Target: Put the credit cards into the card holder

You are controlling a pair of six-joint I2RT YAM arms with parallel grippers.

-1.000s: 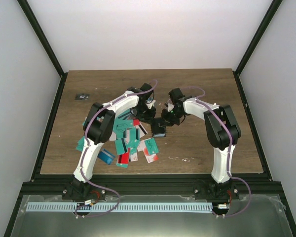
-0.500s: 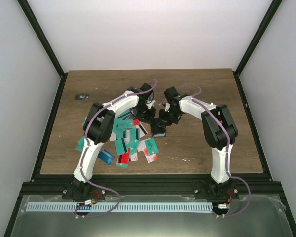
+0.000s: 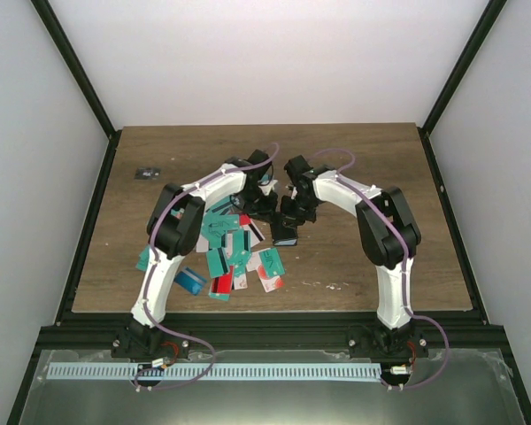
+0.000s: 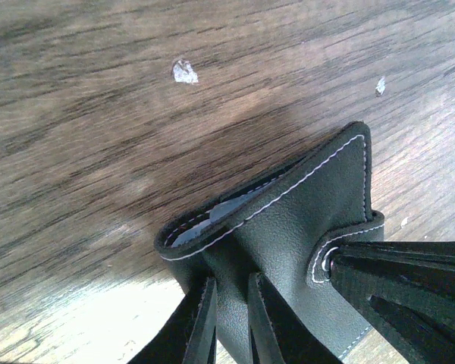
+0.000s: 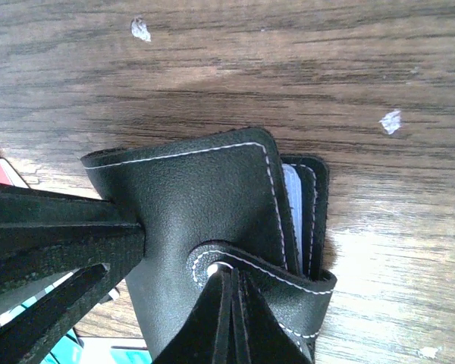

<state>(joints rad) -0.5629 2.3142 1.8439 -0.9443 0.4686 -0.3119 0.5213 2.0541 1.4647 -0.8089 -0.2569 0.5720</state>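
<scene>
We look down on the wooden table (image 3: 363,168), and the room is on the right: bare wood runs from the middle out to the right edge and into both right corners. The strip along the far edge is free too, apart from a small dark object (image 3: 145,173) near the far left corner. The left half is crowded. The credit cards (image 3: 233,251) lie in a loose, overlapping heap left of centre, teal, red and white. The heap spreads towards the near edge, with one teal card close to the left edge and a blue one close to the near edge.

Both arms arch in and meet at the middle of the table, and right there, just beside the heap's right fringe, sits the card holder (image 3: 285,232). From the wrist views we get the grips. The left gripper (image 4: 231,282) has its two fingers narrowly apart with a fold of the black cover pinched between them. The right gripper (image 5: 230,287) has its fingers pressed together on the little snap tab, the stud just beside the tips. So each arm has a hold on the same case, left on the cover, right on the tab.

The holder gapes slightly, a pale grey-blue lining showing in the slit; we cannot tell whether a card is inside. Its lower edge is close to the wood, over its own shadow; touching or not, we cannot say. A few white specks (image 4: 185,71) dot the grain beyond it
</scene>
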